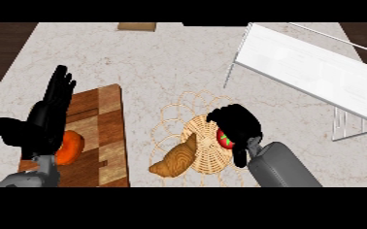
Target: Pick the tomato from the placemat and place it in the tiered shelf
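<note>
The red tomato (pixel 224 138) with its green stem sits on the woven wicker placemat (pixel 204 114), mostly hidden under my right hand (pixel 237 123). That hand's fingers curl around the tomato from above. A white tiered shelf (pixel 308 65) on thin metal legs stands at the upper right, well apart from the hand. My left hand (pixel 44 114) rests open with fingers up at the left edge, over the wooden board.
A croissant (pixel 175 159) lies on the placemat's near left side, close to the tomato. A wooden cutting board (pixel 100 136) at the left carries an orange fruit (pixel 69 147). A small wooden piece (pixel 136 26) lies at the counter's far edge.
</note>
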`<state>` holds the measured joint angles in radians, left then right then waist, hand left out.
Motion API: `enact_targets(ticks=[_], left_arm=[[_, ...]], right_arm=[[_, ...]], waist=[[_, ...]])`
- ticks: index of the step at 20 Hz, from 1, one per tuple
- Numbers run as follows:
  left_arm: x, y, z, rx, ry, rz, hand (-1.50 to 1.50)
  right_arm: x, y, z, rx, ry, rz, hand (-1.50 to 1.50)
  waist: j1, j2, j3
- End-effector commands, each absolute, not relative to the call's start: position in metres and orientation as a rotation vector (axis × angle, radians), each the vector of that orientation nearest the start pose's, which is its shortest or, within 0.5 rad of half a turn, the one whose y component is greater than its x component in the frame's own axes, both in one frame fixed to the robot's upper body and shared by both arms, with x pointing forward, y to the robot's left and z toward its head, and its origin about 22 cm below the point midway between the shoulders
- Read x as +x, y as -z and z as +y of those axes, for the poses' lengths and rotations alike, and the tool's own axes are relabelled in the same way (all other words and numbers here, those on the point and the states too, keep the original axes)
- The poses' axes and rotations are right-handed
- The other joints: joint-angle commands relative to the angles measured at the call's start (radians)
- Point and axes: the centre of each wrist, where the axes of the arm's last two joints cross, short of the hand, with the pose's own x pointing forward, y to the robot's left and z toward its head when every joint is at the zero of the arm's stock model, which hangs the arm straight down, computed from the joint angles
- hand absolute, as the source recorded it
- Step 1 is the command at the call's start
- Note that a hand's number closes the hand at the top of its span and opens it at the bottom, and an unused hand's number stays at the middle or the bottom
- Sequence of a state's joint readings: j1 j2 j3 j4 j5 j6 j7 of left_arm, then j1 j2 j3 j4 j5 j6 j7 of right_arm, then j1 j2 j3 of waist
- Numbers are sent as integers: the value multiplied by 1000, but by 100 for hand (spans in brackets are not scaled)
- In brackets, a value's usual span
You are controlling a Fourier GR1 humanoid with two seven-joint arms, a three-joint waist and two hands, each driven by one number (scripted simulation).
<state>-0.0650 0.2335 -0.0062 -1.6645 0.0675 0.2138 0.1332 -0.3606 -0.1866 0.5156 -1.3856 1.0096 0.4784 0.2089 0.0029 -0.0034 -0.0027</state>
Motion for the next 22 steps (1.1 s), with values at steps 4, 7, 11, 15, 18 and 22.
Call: enact_targets(ticks=[4, 7, 11, 15, 18, 22], left_arm=[[264, -61, 264, 263, -36, -1618, 0], [263, -65, 266, 252, -48, -1609, 0], [251, -47, 279, 303, -78, -1590, 0], [259, -53, 276, 261, -70, -1601, 0], [256, -55, 259, 234, -39, -1614, 0], [256, -54, 265, 259, -38, -1603, 0]], right_arm=[[291, -11, -139, -609, -1810, -1206, 150], [276, -1, -121, -765, -1496, -1040, 150], [281, 6, -156, -911, -1017, -725, 150], [264, -10, -129, -976, -808, -717, 150], [249, -23, -103, -931, -695, -775, 150], [239, -65, -78, -914, -631, -869, 150]], waist=[[0, 4, 3], [-14, 0, 3], [-69, -6, 1], [-15, 0, 2], [2, 1, 3], [3, 1, 3]])
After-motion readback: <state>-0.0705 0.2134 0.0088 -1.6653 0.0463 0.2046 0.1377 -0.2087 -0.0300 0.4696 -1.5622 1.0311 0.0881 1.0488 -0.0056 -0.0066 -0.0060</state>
